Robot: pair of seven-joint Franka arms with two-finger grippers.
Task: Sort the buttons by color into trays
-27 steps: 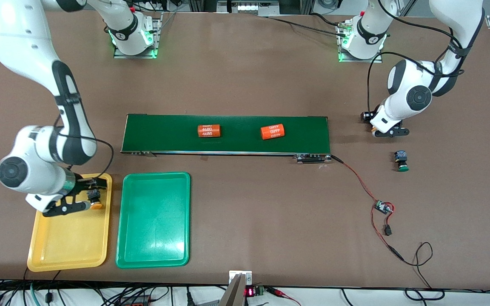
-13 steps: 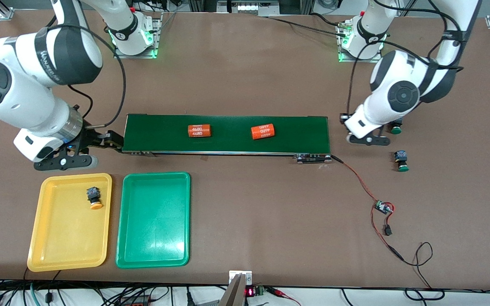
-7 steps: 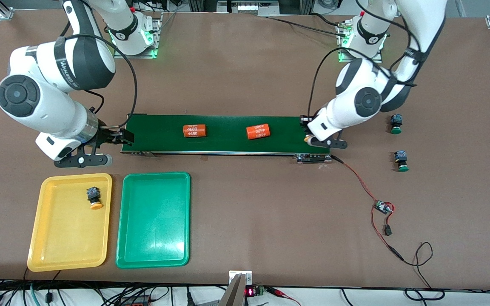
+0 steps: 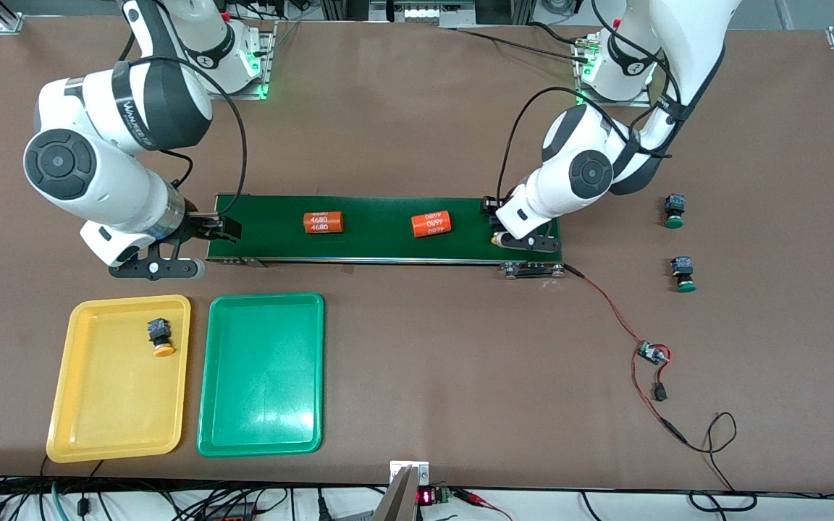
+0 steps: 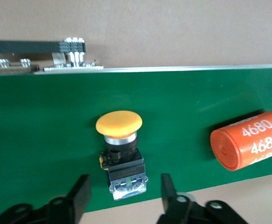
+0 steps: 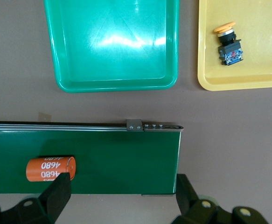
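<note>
the brown table (image 4: 417, 362) carries a long dark-green conveyor belt (image 4: 381, 250), a yellow plastic tray (image 4: 98, 420), a green plastic tray (image 4: 261, 405) and two green-capped push-button switches (image 4: 673, 211) (image 4: 683, 273).

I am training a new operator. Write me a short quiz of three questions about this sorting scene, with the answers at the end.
1. True or false: the shallow green plastic tray holds a button.
2. How many green-capped push buttons lie on the brown table toward the left arm's end?
3. Where does the yellow-capped push button under the left gripper lie? A: on the dark-green conveyor belt. B: in the green tray. C: on the bare table.

Key: 1 false; 2 two; 3 A.
</note>
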